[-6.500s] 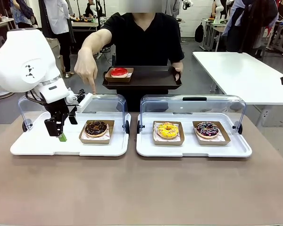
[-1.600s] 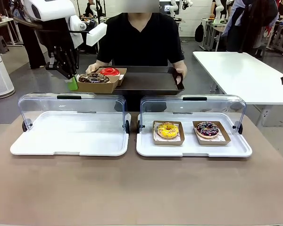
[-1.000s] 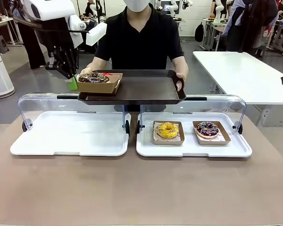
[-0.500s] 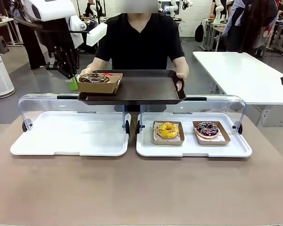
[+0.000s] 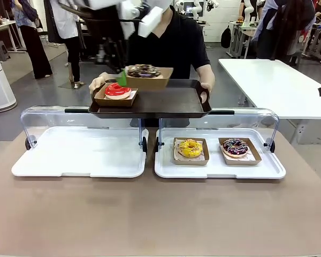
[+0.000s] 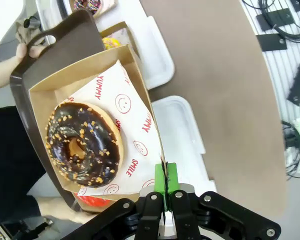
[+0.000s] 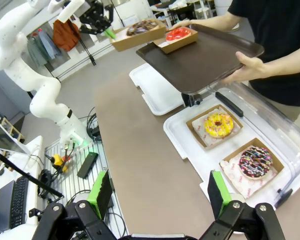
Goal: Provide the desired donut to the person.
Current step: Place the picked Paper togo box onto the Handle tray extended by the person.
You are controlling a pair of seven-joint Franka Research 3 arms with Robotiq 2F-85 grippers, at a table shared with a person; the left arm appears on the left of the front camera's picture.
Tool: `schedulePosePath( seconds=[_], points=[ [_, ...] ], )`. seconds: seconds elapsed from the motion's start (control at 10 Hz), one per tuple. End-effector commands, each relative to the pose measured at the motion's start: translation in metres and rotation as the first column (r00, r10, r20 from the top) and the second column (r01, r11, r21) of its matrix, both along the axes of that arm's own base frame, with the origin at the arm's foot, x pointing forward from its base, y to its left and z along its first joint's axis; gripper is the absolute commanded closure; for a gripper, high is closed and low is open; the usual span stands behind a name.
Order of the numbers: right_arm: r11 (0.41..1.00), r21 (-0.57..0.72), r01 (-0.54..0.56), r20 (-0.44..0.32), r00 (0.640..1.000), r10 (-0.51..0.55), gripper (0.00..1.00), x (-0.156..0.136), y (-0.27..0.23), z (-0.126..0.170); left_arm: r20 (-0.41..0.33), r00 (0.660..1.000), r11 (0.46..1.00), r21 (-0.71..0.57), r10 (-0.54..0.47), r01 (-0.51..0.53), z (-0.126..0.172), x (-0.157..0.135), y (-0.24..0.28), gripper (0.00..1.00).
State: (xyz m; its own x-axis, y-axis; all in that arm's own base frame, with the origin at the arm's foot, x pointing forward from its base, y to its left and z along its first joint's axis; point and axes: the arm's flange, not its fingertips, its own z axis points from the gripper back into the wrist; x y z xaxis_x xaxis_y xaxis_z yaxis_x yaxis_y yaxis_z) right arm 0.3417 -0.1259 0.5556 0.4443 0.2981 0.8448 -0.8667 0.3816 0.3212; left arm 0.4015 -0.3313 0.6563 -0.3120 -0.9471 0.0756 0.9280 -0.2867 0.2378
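Front view: a person in a black short-sleeved top stands across the worktop, holding a dark brown tray level by its two end handles. The tray's long axis runs side to side across the picture. Above the tray's middle hangs a brown cardboard box with a chocolate donut sprinkled with nut bits lying flat inside it. The left tool is clenched on the box's left rim, its green pads pinching the cardboard wall, so the box juts out to the right of the tool and looks clear of the tray. Just left of and below that box, a second cardboard box with a red-glazed donut sits on the tray.

Left wrist view: the same chocolate donut rests on white printed paper, its hole facing the camera, with the pads closed flat on the box's edge.

Below the tray, on the worktop, stand two white display cases with clear lids raised. The left case has a bare floor; the right case holds a yellow donut and a dark sprinkled donut side by side.

Right wrist view: the right tool hangs released, green pads wide apart, above the worktop near the right case.
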Motion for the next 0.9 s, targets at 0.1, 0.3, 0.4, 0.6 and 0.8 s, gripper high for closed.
schedulePosePath(
  seconds=[0.1, 0.3, 0.4, 0.6, 0.8],
  points=[
    [1.0, 0.021, -0.003, 0.013, 1.0, 0.003, 0.0, 0.002, 0.0, 0.0, 0.042, 0.998, 0.998, 0.041, 0.04, -0.041, -0.034, 0.048, -0.04, 0.99],
    [1.0, 0.021, -0.003, 0.013, 1.0, 0.003, 0.0, 0.002, 0.0, 0.0, 0.011, 0.999, 0.998, 0.047, 0.03, -0.03, -0.053, 0.077, -0.047, 0.99],
    [1.0, 0.021, -0.003, 0.013, 1.0, 0.003, 0.0, 0.002, 0.0, 0.0, 0.014, 0.999, 0.999, 0.044, 0.031, -0.031, -0.065, 0.082, -0.045, 0.99],
    [1.0, 0.021, -0.003, 0.013, 1.0, 0.003, 0.0, 0.002, 0.0, 0.0, -0.009, 1.0, 0.999, 0.04, 0.023, -0.022, -0.081, 0.103, -0.043, 0.99],
    [1.0, 0.021, -0.003, 0.013, 1.0, 0.003, 0.0, 0.002, 0.0, 0.0, -0.038, 0.998, 0.998, 0.046, 0.041, -0.04, -0.087, 0.112, -0.043, 0.99]
  ],
)
